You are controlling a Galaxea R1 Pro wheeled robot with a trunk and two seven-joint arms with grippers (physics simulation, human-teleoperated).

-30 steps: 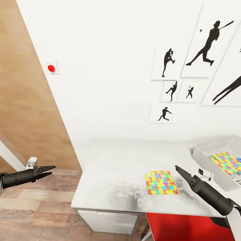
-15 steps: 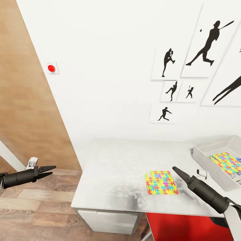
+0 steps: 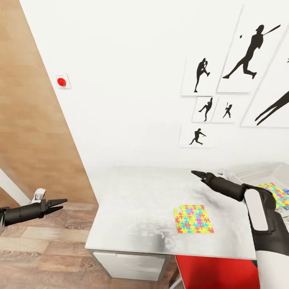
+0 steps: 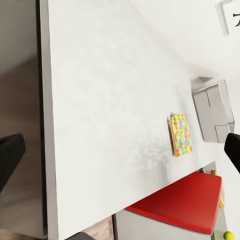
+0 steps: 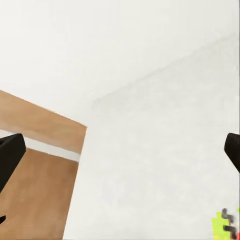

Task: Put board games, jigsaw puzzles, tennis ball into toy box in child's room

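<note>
Your right gripper (image 3: 195, 174) hangs above the table (image 3: 136, 200), fingers spread, nothing held; one puzzle (image 3: 193, 219) lies nearby. Left gripper (image 3: 61, 204) spread too.

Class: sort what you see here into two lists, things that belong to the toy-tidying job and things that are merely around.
Part of the job:
jigsaw puzzle on the table
second jigsaw puzzle in the toy box

Just around:
sports silhouette pictures
red wall button
red seat
</note>
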